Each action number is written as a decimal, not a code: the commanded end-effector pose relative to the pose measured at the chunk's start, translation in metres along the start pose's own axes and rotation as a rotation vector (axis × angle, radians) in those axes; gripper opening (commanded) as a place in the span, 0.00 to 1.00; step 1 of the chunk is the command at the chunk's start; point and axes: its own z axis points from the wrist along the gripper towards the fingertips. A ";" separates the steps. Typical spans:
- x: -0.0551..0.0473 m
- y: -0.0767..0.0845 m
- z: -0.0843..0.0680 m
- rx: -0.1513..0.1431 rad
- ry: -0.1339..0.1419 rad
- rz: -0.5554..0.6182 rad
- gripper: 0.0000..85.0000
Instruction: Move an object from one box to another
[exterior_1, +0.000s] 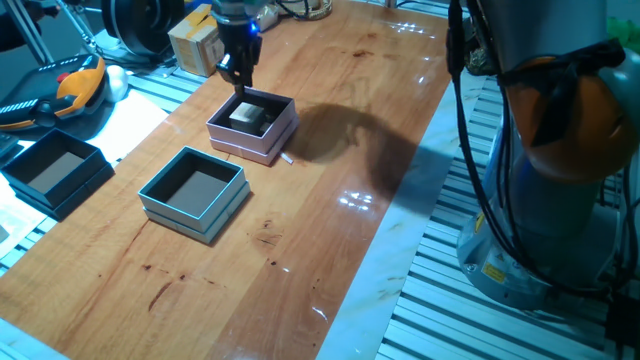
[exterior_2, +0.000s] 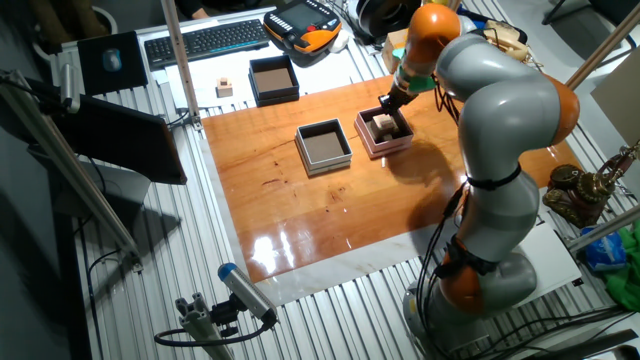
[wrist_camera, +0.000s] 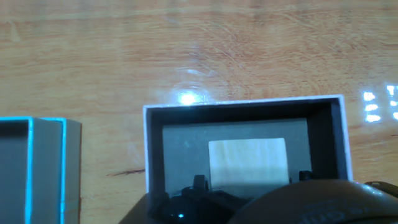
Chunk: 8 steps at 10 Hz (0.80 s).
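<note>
A pale wooden block (exterior_1: 246, 114) lies flat inside the pink-lilac box (exterior_1: 272, 138). In the hand view the block (wrist_camera: 247, 160) shows as a rectangle with its long axis running 9 to 3 o'clock, parallel to the box's near and far walls, resting on the grey floor of the pink-lilac box (wrist_camera: 151, 146) a little toward the 3 o'clock side.

The gripper (exterior_1: 240, 78) hangs just above the box's far edge in one fixed view, fingers pointing down; they look close together with nothing between them, but whether the claw is clenched or released I cannot tell (the hand view shows only dark finger bases at the bottom edge).

The teal-blue box (exterior_1: 193, 192) sits at about 7 o'clock from the pink one in that view, near but not touching, its brown inside bare. A black box (exterior_1: 52, 170) stands farther out at 9 o'clock, off the wood. Nothing lies between the two coloured boxes.

The table (exterior_1: 330, 240) is glossy reddish wood with bright light reflections, set on ribbed aluminium rails. A keyboard (exterior_2: 205, 40) and an orange-and-black pendant (exterior_2: 303, 22) lie beyond it in the other fixed view.
</note>
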 end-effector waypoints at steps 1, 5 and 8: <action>0.001 0.000 -0.003 -0.002 -0.008 -0.001 0.00; 0.012 0.015 -0.037 0.014 -0.014 0.003 0.00; 0.025 0.031 -0.062 0.002 0.029 0.014 0.00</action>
